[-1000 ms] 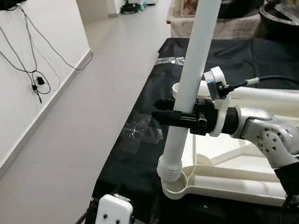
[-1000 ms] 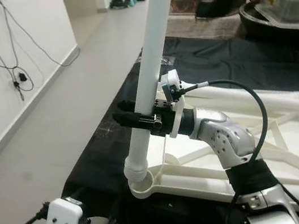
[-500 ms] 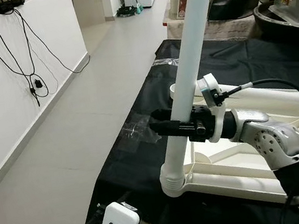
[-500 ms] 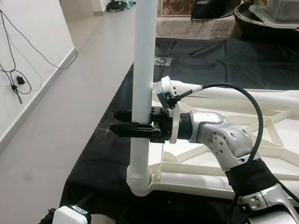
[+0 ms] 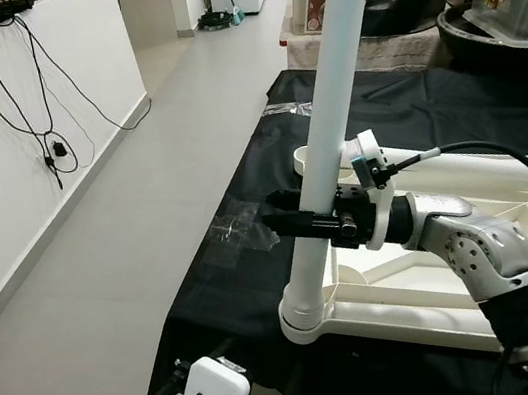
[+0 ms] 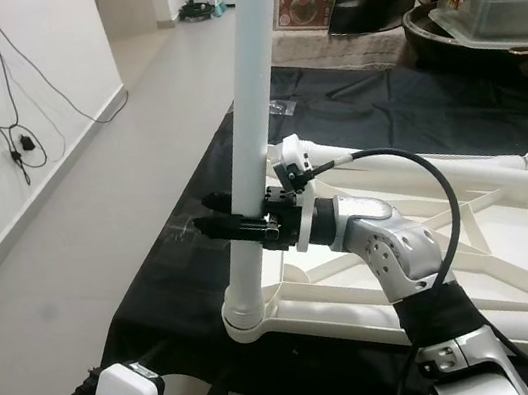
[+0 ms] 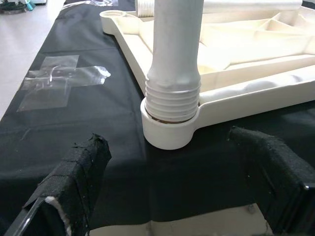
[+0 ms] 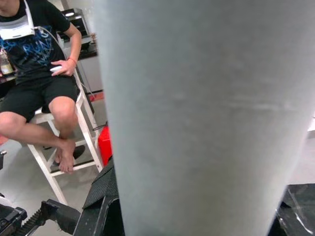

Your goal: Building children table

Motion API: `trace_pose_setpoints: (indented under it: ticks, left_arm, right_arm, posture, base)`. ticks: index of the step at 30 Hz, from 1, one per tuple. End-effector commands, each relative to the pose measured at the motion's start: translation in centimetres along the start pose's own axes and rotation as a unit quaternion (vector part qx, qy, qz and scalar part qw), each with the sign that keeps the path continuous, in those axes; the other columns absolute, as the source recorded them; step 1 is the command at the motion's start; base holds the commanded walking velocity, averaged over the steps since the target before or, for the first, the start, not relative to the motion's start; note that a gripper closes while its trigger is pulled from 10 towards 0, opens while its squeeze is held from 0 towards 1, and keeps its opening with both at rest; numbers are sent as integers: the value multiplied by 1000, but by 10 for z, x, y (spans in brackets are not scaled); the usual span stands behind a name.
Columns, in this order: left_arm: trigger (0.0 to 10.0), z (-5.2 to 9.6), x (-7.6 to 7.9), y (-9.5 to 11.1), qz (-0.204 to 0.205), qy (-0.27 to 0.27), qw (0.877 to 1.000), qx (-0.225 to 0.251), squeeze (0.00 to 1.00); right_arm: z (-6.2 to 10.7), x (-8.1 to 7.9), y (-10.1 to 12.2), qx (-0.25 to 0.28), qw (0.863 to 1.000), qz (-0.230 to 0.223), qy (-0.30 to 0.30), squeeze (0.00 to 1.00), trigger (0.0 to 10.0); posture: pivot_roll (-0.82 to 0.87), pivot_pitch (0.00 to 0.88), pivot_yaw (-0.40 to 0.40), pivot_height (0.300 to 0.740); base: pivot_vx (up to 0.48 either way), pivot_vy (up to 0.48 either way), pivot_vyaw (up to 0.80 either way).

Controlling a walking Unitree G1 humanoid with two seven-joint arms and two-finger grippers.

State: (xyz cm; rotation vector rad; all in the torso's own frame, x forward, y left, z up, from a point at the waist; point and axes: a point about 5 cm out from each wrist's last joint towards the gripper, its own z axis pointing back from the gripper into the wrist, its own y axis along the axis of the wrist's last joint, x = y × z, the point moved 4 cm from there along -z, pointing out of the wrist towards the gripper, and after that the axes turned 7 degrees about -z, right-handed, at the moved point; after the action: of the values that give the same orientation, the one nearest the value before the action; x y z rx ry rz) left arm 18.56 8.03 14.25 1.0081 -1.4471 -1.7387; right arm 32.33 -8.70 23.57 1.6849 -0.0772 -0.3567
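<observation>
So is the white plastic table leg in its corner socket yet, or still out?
In, partly: the white plastic table leg stands in the corner socket, several threads still exposed above the rim.

Since a second ago the leg (image 5: 331,115), clamped in the right gripper (image 5: 301,223), has sunk into the socket (image 5: 306,324) below the gripper: the threads that stood exposed above the rim are now partly inside, though in the left wrist view a few rings still show. The leg has also come more upright. The right gripper has dropped slightly with it.
</observation>
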Motion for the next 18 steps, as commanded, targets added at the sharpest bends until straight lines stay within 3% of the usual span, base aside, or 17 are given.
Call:
trace_pose_setpoints:
  ticks: [1, 11, 16, 18]
  left_arm:
    - [10000, 1, 0, -4, 2, 1, 1000, -11, 0]
    - [10000, 2, -1, -4, 0, 2, 1000, -11, 0]
    - [10000, 2, -2, -4, -2, 3, 1000, -12, 0]
    - [10000, 2, -2, -4, -2, 4, 1000, -12, 0]
  right_arm:
    - [-2, -4, -2, -3, 1000, 29, 0, 0, 10000]
    - [-2, -12, -15, -24, 998, 66, 7, 0, 10000]
    - [-2, -7, -26, -47, 995, 91, -14, 0, 10000]
    - [-2, 4, -30, -61, 992, 100, -48, 0, 10000]
  posture:
    - [138, 148, -83, 740]
    - [138, 153, -78, 740]
    - [140, 155, -76, 740]
    - [141, 156, -77, 740]
  base:
    - [0, 0, 0]
    - [0, 0, 0]
    - [0, 0, 0]
    - [0, 0, 0]
